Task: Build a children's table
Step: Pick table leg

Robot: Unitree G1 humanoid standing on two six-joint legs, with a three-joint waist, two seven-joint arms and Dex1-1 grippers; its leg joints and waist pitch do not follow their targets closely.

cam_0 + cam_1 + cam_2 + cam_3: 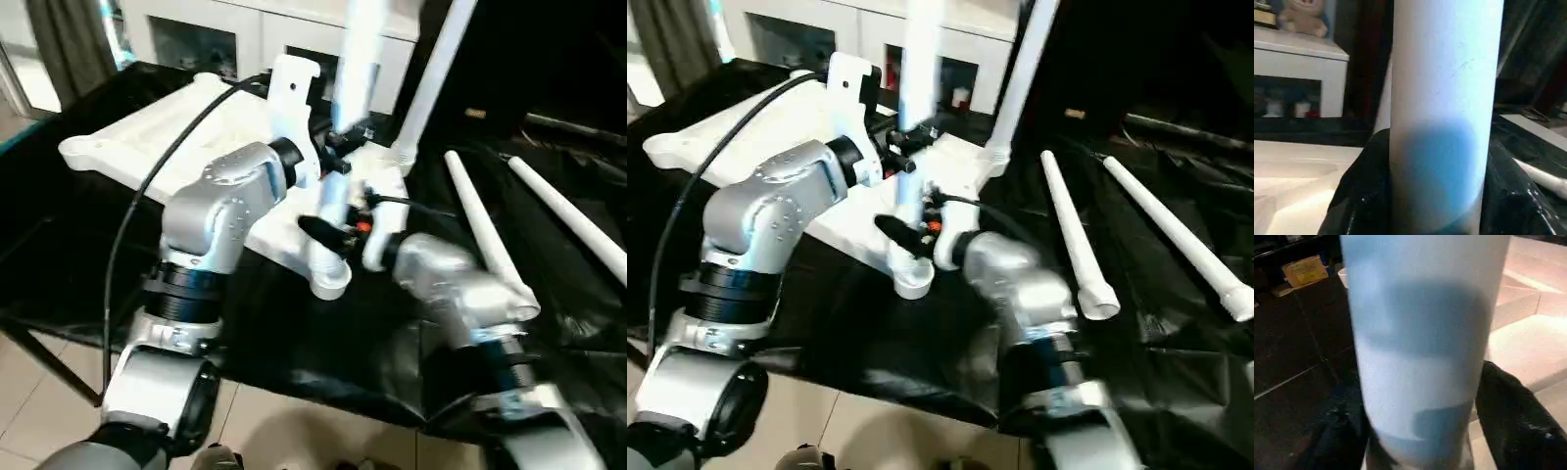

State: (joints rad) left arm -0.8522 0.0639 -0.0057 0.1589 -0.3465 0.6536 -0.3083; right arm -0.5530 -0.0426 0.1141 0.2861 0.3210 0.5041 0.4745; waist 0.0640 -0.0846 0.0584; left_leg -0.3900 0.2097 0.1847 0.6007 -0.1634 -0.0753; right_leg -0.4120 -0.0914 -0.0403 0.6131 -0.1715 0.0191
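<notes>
The white tabletop (186, 127) lies on the black-draped counter (88, 255). Both the left pincer (338, 137) and the right pincer (333, 230) clasp an upright leg (358, 59) standing in its near corner socket (331, 279). Two loose legs (1073, 235) lie right of it.

Two legs (921, 88) stand in the tabletop (147, 132); two more legs (1073, 240) lie to its right.

Both eye views look forward and down from the head; each wrist camera sits close against the upright leg (1442, 117) at twelve o'clock.
</notes>
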